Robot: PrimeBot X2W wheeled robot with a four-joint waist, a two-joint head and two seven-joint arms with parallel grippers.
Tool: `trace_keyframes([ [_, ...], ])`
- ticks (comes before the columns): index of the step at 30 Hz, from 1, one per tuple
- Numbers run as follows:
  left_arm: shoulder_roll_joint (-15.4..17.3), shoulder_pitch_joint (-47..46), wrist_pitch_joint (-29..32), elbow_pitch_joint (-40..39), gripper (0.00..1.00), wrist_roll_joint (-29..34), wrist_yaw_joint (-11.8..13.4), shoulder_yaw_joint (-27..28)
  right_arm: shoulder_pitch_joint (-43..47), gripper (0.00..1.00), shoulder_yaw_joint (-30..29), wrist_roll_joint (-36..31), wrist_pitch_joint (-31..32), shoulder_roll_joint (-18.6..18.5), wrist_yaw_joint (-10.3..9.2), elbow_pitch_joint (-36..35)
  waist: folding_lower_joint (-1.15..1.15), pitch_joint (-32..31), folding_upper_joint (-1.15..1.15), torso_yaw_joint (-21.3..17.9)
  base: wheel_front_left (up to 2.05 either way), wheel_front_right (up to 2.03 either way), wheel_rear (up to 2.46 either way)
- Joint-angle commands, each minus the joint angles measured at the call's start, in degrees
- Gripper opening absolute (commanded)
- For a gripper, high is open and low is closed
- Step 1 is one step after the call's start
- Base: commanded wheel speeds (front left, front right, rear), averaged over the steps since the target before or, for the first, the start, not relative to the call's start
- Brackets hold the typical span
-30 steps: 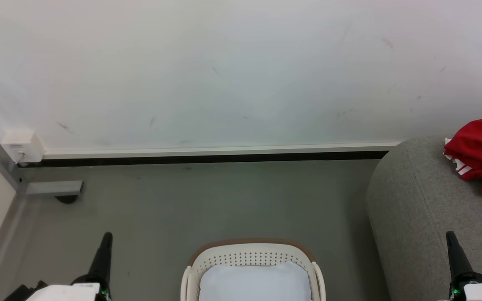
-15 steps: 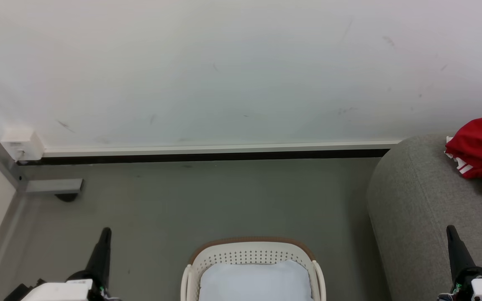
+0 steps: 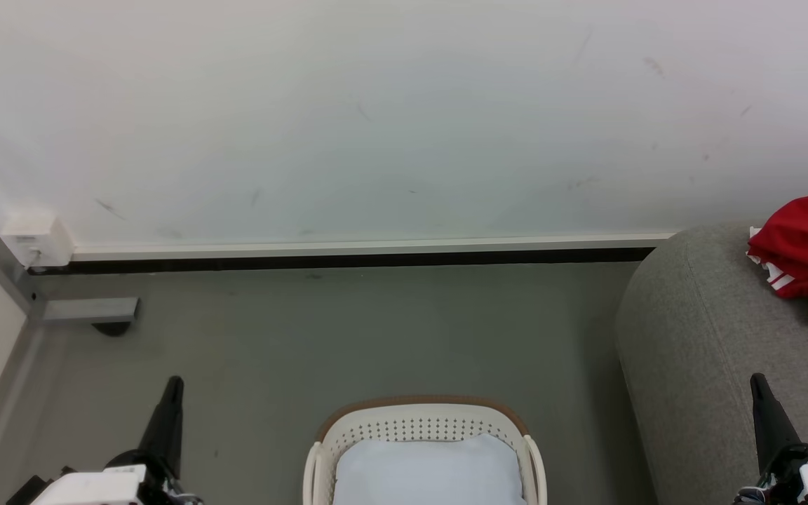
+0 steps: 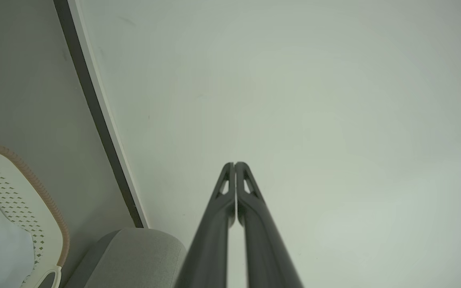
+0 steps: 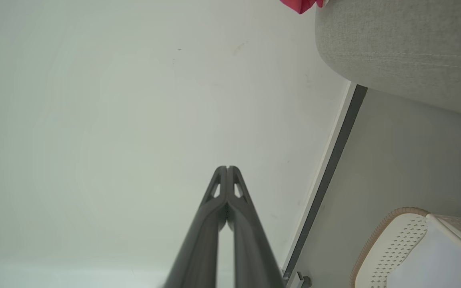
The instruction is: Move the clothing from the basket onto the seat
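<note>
Red-and-white clothing lies bunched on grey seat, at your far right. White basket stands on floor bottom centre, apart from seat, holding pale pad. Your left hand: closed tight, empty, left of basket. Your right hand: closed tight, empty, before seat's near part.

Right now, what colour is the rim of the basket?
The basket rim is brown, above white perforated walls; the head view shows it best.
</note>
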Motion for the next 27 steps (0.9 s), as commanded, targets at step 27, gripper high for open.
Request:
trace_keyframes([
  [27,0.1,-0.5,0.2,-0.2,0.00,-0.8,-0.2,0.2,-0.7,0.00,-0.2,0.1,0.2,-0.4,-0.12,-0.3,0.00,0.0,0.00,0.0,0.00,0.00,0.00],
])
